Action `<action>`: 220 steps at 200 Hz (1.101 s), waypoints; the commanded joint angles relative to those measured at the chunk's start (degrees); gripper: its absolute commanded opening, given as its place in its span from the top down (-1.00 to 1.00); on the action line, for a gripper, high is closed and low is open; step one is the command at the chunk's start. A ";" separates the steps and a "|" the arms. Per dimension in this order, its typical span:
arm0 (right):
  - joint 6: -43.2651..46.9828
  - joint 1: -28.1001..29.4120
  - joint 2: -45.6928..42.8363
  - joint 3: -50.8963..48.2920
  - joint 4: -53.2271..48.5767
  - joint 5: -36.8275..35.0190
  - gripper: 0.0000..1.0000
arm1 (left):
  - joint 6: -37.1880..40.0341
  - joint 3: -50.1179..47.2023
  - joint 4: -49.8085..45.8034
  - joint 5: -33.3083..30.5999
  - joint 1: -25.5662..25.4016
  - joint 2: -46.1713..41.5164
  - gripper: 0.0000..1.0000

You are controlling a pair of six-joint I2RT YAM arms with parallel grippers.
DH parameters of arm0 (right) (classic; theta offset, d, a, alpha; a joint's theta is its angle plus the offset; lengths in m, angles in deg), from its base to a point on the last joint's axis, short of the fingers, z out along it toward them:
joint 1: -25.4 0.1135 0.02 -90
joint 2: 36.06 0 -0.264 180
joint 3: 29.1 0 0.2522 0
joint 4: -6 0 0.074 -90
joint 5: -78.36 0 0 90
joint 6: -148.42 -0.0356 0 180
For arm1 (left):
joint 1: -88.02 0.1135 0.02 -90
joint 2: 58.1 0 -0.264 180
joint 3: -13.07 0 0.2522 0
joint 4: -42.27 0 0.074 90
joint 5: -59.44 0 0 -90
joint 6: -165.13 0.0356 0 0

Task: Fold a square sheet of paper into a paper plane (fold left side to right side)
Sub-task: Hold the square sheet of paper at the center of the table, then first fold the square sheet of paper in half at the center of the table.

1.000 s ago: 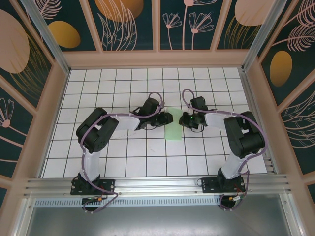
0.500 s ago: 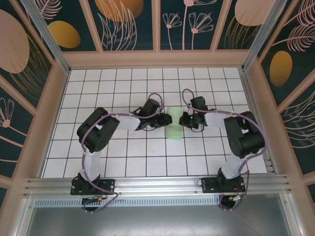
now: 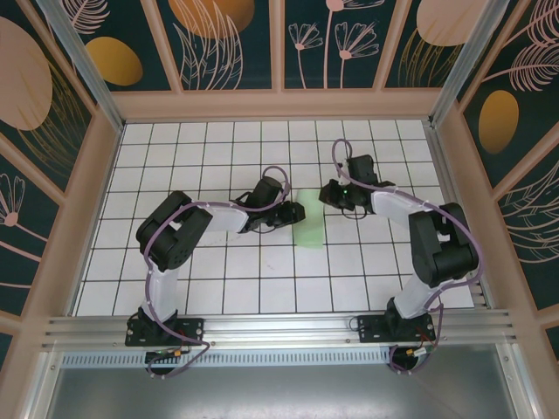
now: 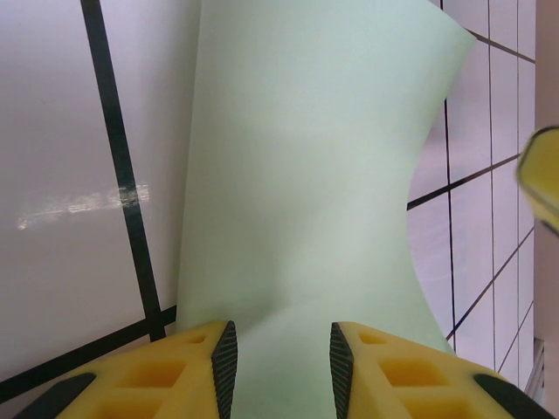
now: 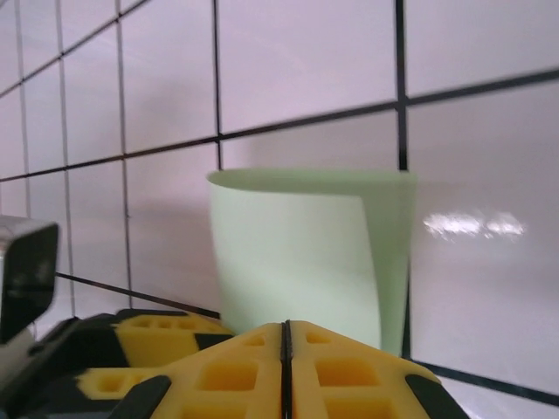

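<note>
Pale green square sheet of paper (image 3: 309,231) sits mid-counter (image 3: 218,288) on the white grid tiles, btwn the two arms, right by the left arm's tip. It isn't lying flat. From the right wrist cam the sheet (image 5: 293,253) looks bent over on itself w/ a soft rounded bend along its far side. There's no sharp crease, and one flap edge runs down its right part. From the left wrist cam the paper (image 4: 306,175) bows, its surface curved and one side edge drawn inward.

Left claw (image 3: 299,212) is low at the paper's left edge. Seen close, this claw (image 4: 282,367) has its jaws partway apart, a narrow-ish gap, and the sheet's near edge runs in btwn the black pads (image 4: 225,362). The pads aren't pinched onto it; can't tell if they touch the paper at all.

Right claw (image 3: 325,194) hangs near the sheet's far right corner, apart from it. On its own cam the right claw (image 5: 284,349) has its yellow fingers pressed tight together, nothing btwn them, tips pointing toward the paper.
</note>
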 commanded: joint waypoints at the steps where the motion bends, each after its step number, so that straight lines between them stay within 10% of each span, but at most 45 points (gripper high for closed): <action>1: -1.33 0.32 2.94 2.45 1.99 3.31 0.77 | 1.85 -1.62 -5.74 -2.94 -0.24 2.20 0.26; 220: -0.32 2.86 17.84 6.50 -1.62 -2.16 0.79 | 15.31 -3.26 -7.22 -1.36 -1.37 -1.82 0.18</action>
